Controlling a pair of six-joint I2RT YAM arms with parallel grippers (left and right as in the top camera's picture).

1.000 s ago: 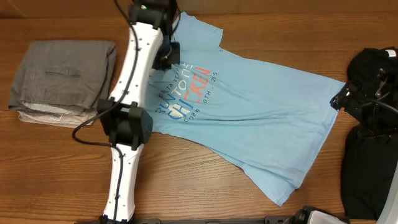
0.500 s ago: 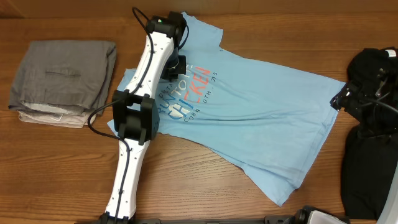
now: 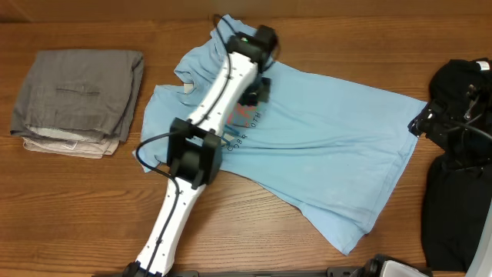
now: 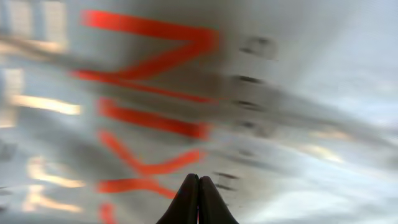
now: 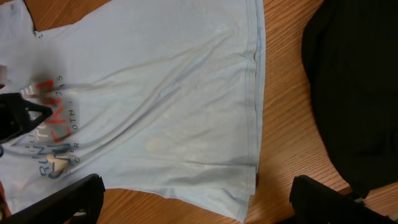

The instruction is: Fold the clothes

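Note:
The clothes, a light blue T-shirt [image 3: 330,146], lie spread on the wooden table with the collar to the left and the hem [image 5: 255,106] to the right. A small white neck label [image 3: 187,88] shows by the collar. My left gripper [image 3: 254,91] hangs over the chest, just above the coral-red lettering [image 4: 149,118]. It is shut [image 4: 199,186], with no cloth seen between its fingers, and its view is blurred by motion. The white left arm hides part of the print. My right gripper [image 5: 196,205] stands wide open over the hem corner, holding nothing.
A folded grey garment pile [image 3: 77,96] sits at the far left. Black cloth [image 3: 453,215] lies at the right edge beside the right arm [image 3: 430,123], close to the shirt's hem. Bare wood [image 3: 307,246] runs along the near side.
My left arm has swung to the right across the shirt, from the collar side to over the lettering, still shut. The collar and label now show. The right arm has not moved.

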